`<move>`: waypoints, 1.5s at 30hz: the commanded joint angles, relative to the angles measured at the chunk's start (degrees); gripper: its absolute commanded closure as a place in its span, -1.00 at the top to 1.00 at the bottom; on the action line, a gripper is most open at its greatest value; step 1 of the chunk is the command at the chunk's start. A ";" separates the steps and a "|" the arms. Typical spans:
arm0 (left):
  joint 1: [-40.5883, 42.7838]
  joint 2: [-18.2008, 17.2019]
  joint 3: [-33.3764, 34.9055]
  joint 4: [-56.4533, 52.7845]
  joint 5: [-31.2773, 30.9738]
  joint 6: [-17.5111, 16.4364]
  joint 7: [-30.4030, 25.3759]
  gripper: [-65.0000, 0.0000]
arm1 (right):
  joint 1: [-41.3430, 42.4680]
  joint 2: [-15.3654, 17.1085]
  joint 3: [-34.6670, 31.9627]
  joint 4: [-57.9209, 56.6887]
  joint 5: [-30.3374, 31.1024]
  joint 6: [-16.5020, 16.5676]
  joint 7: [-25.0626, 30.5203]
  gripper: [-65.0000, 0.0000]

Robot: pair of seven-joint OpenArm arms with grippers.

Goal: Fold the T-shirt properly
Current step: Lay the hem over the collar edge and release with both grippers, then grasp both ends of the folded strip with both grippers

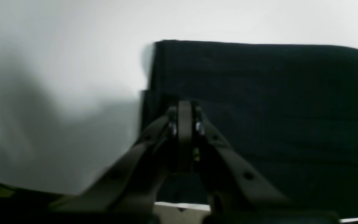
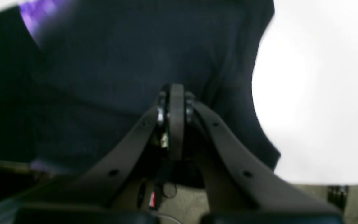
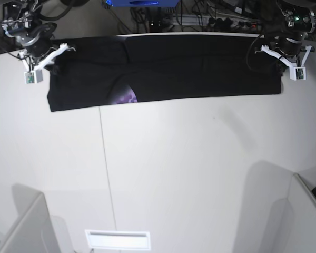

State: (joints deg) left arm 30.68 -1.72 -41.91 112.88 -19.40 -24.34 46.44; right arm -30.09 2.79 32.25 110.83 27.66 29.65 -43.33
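The black T-shirt [image 3: 200, 63] lies folded into a long flat strip along the far edge of the white table [image 3: 189, 168]. A bit of its purple print [image 3: 125, 97] peeks out at the strip's near edge, and it shows again in the right wrist view [image 2: 37, 11]. My left gripper [image 1: 185, 104] is shut, its tips on the shirt [image 1: 275, 109] close to a squared corner; in the base view it [image 3: 277, 66] is at the strip's right end. My right gripper [image 2: 176, 87] is shut on dark cloth [image 2: 104, 77] at the strip's left end [image 3: 55, 63]. Cloth is pinched in both.
Cables and a power strip [image 3: 226, 21] run behind the table's far edge. A seam [image 3: 104, 168] crosses the tabletop from far to near. A white slotted plate [image 3: 117, 240] sits at the near edge, and grey panels [image 3: 21, 226] stand at both near corners.
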 commanded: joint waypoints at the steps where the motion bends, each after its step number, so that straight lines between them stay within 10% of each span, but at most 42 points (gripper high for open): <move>1: -0.13 -0.35 -0.24 -0.04 -0.07 -0.15 -1.56 -1.00 | 0.06 0.69 0.23 0.16 0.43 0.29 0.83 -1.00; 26: -14.46 -0.44 1.60 -22.11 10.30 0.12 -1.73 -1.00 | 15.01 0.25 -2.49 -21.20 -14.96 0.20 1.09 -1.00; 45: -30.37 -4.22 1.69 -30.29 15.40 0.29 -0.94 -1.00 | 28.02 0.69 -2.93 -29.73 -15.40 -3.14 0.56 -1.00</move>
State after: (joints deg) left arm 0.36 -5.15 -40.01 82.06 -5.80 -25.12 44.64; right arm -2.42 2.92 29.17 80.90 14.94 28.27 -41.01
